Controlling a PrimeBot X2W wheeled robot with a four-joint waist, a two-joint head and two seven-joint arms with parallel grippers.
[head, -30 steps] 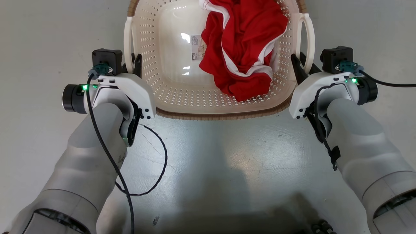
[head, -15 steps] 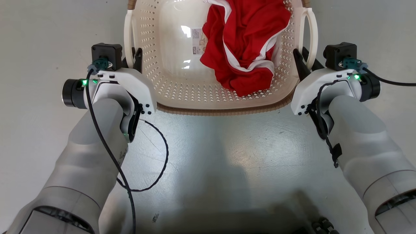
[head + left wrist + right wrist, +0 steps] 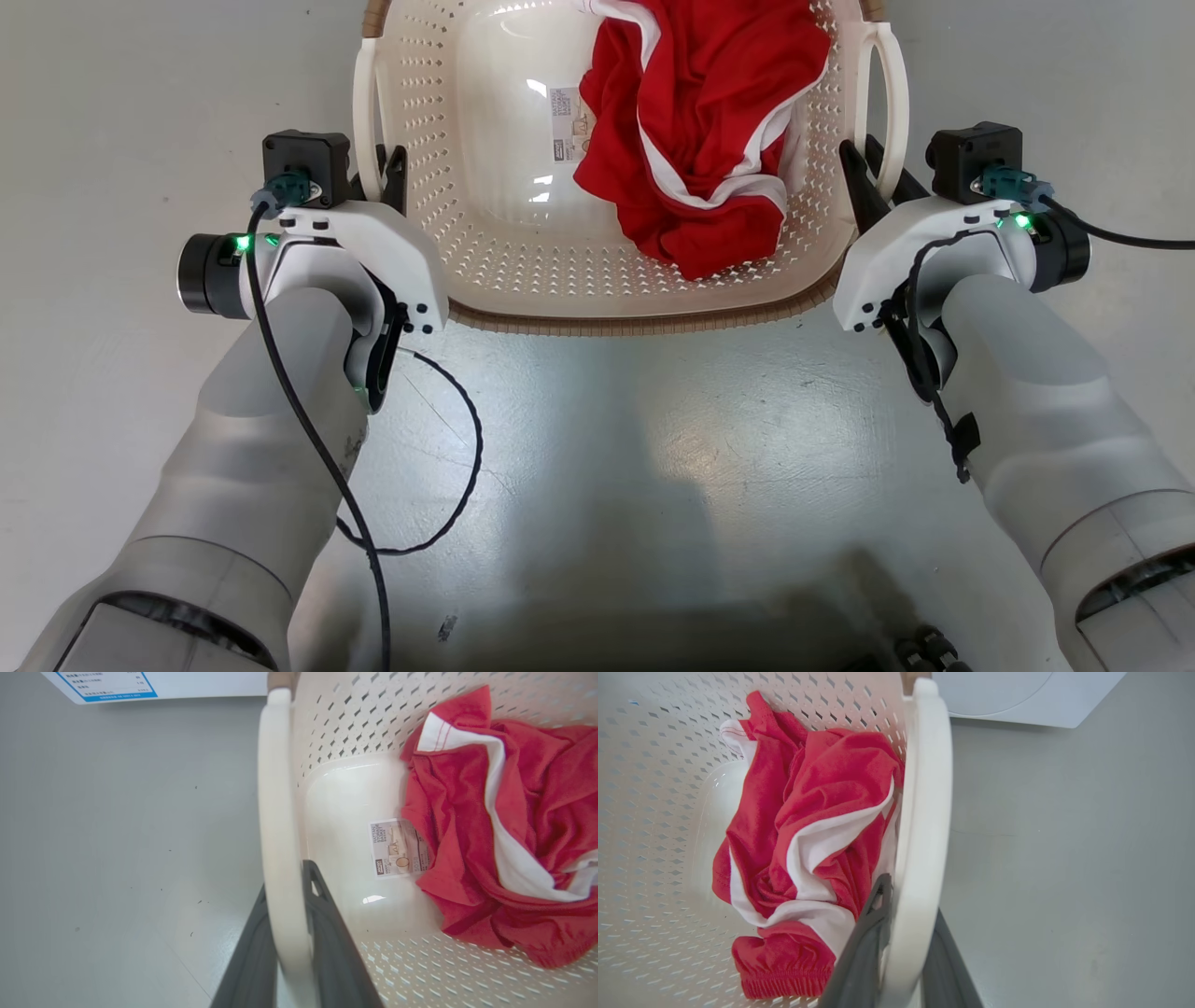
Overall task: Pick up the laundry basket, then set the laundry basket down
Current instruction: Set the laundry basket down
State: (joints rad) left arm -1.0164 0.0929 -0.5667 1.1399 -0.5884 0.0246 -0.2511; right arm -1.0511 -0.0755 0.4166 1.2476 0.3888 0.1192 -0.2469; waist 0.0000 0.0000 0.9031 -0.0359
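Fingers of left arm (image 3: pixel 329 938) clenched on left handle (image 3: pixel 278 812); fingers of right arm (image 3: pixel 861 952) clenched on right handle (image 3: pixel 924 812). I read laundry basket (image 3: pixel 635 322) centred between arms, neither nearer.

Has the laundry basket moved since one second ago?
Cannot tell: the laundry basket sits slightly higher in the head view, but the floor speck rose alike.

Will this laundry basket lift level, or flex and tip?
Probably light: the laundry basket holds just one red garment. The garment lies nearer the right gripper, so it may dip slightly there. The thin loop handle in the left gripper could flex.
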